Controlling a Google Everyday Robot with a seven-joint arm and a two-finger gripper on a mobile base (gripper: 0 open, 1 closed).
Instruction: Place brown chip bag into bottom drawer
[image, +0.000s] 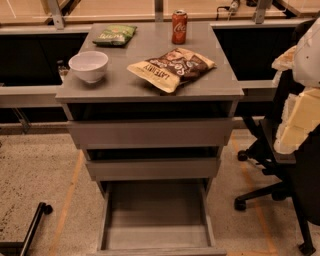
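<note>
The brown chip bag (170, 67) lies flat on the grey cabinet top (125, 85), right of centre, with "LATE JULY" printed on it. The bottom drawer (155, 215) is pulled out toward me and holds nothing. The two drawers above it are slightly open. My arm and gripper (300, 117) show as white and cream shapes at the right edge, well to the right of the cabinet and away from the bag, holding nothing that I can see.
On the cabinet top stand a white bowl (88, 65) at the left, a green snack bag (115, 35) at the back left and a red soda can (179, 26) at the back. A black office chair (265, 165) stands to the right. A black wheeled leg (35, 225) is at the bottom left.
</note>
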